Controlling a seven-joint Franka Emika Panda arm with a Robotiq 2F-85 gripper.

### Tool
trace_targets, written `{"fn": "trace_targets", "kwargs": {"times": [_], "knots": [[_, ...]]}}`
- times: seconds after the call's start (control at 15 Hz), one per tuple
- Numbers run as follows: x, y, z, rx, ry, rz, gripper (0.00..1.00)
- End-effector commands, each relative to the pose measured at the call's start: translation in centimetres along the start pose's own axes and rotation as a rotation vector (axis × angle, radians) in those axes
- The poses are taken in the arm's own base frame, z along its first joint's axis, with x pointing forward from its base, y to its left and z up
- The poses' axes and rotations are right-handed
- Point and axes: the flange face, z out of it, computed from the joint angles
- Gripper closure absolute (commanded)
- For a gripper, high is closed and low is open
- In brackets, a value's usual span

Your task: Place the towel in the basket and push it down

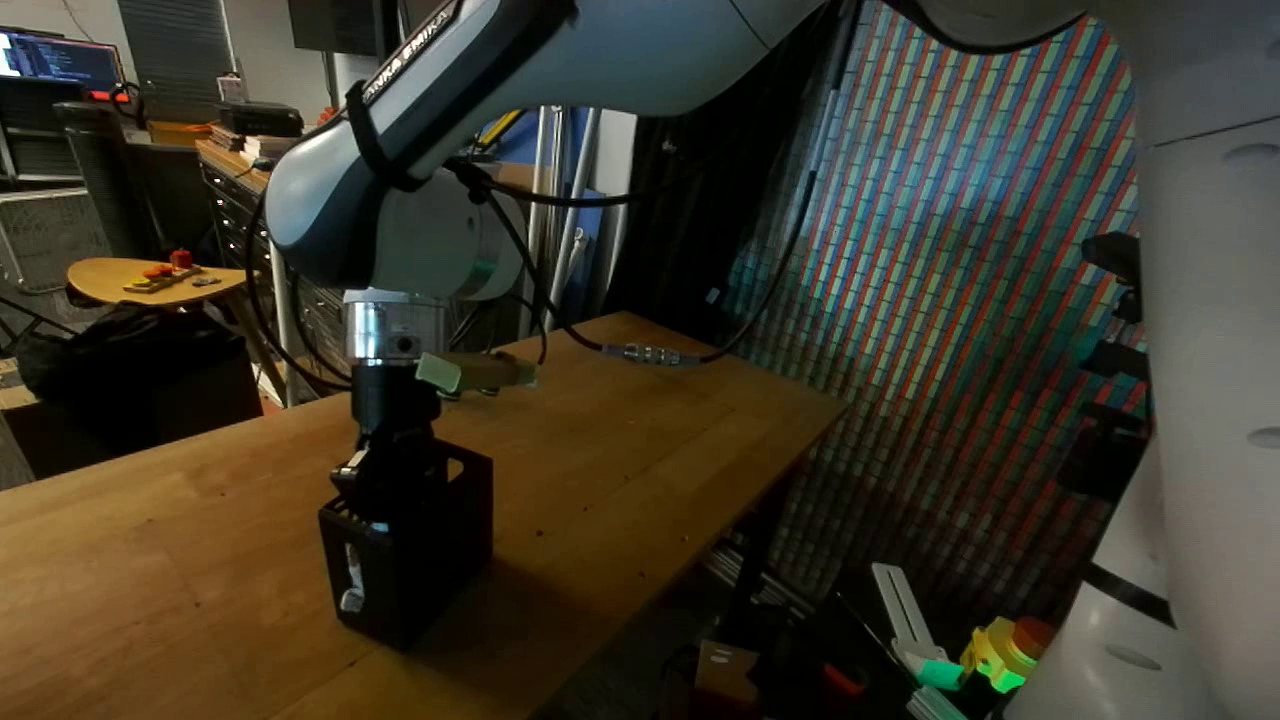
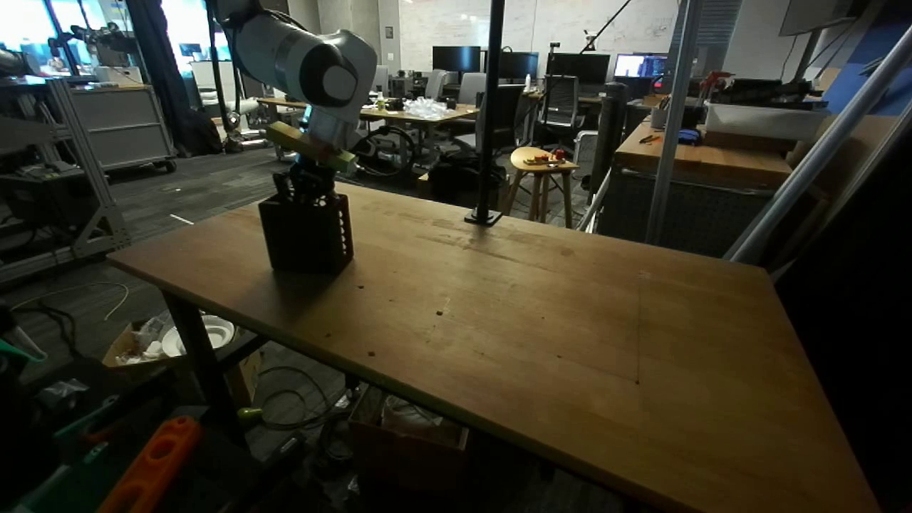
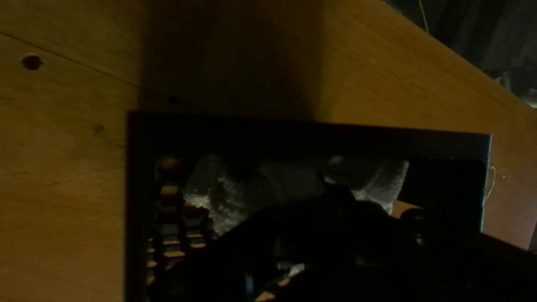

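Observation:
The black basket (image 1: 450, 560) stands upright on the wooden table, and it also shows in an exterior view as a dark box (image 2: 303, 239). My gripper (image 3: 335, 199) reaches down inside it from above, its dark fingers drawn together. Under and around the fingertips lies the grey-white towel (image 3: 285, 180), bunched within the basket's walls. A bit of the towel (image 1: 352, 590) shows through the slot in the basket's side. The picture is too dark to tell whether any cloth is pinched between the fingers. In both exterior views the basket wall hides the fingertips.
The basket's rim (image 3: 293, 136) surrounds the gripper closely. A black post (image 2: 484, 214) rises from the far edge of the table (image 2: 534, 342). A cable with a metal connector (image 1: 650, 354) hangs beside the arm. The table's edge runs close to the basket.

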Motion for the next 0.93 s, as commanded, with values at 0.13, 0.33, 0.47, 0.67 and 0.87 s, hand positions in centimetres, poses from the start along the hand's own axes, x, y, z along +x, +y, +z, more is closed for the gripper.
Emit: {"fn": "trace_targets", "kwargs": {"times": [0.13,0.33,0.47,0.67,0.87], "knots": [[-1.0,0.3,-3.0,-0.026,0.016,0.016,0.87],[-2.4,0.3,-6.7,-0.086,0.029,0.036,0.54],[-3.2,0.1,-9.0,-0.12,0.032,0.05,0.38],[-4.1,-0.3,-11.6,-0.155,0.035,0.063,0.16],[-4.4,-1.0,-12.8,-0.17,0.048,0.069,0.47]]}}
